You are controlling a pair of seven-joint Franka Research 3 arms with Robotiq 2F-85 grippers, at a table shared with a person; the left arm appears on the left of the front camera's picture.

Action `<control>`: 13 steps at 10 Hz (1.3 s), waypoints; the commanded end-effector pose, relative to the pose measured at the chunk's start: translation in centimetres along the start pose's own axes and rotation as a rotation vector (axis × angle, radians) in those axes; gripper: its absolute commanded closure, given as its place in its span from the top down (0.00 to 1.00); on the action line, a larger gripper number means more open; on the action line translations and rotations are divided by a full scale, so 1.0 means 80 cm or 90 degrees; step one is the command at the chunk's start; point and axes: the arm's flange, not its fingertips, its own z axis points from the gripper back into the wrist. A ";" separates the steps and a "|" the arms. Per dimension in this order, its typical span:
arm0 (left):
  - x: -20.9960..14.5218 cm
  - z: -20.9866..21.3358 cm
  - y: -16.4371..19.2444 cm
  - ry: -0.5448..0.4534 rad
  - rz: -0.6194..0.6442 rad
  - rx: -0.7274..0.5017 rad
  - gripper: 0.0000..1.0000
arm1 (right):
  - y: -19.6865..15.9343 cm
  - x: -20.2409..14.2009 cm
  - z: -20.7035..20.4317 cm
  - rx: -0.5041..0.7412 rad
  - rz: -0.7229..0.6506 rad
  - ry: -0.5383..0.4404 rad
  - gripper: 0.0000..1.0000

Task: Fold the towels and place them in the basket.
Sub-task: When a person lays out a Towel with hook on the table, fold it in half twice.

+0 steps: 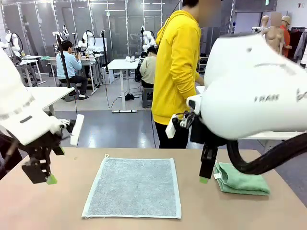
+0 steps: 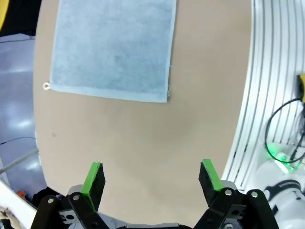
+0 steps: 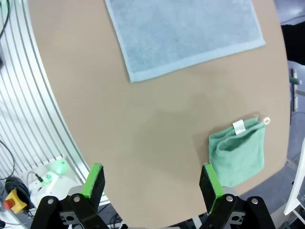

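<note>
The left hand (image 2: 151,169), wide open and empty, hangs at 9 o'clock of the flat blue-grey towel (image 1: 133,187) on the desk (image 1: 57,211). The right hand (image 3: 150,169), open and empty too, hovers at its 3 o'clock, beside the folded mint green towel (image 1: 242,181). Uneven corner pinches may give a crooked fold.

Flat blue-grey towel (image 1: 133,187) across middle of table (image 1: 57,211): low, passable above. Folded green towel (image 1: 242,180) near right edge: slight bump. Bare strip between towels, partly taken by right gripper (image 1: 205,178). Wide bare room along left edge, under left gripper (image 1: 48,178). Person (image 1: 177,72) beyond far edge.
</note>
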 end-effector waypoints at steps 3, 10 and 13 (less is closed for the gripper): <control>0.012 -0.039 0.003 0.029 0.010 0.023 1.00 | 0.001 0.011 -0.044 -0.012 0.020 0.023 1.00; 0.025 -0.055 0.017 0.016 -0.018 -0.057 1.00 | -0.001 0.020 -0.066 -0.015 0.006 0.037 1.00; 0.034 -0.097 0.021 0.008 -0.047 -0.111 1.00 | 0.013 0.031 -0.104 0.000 0.146 0.040 1.00</control>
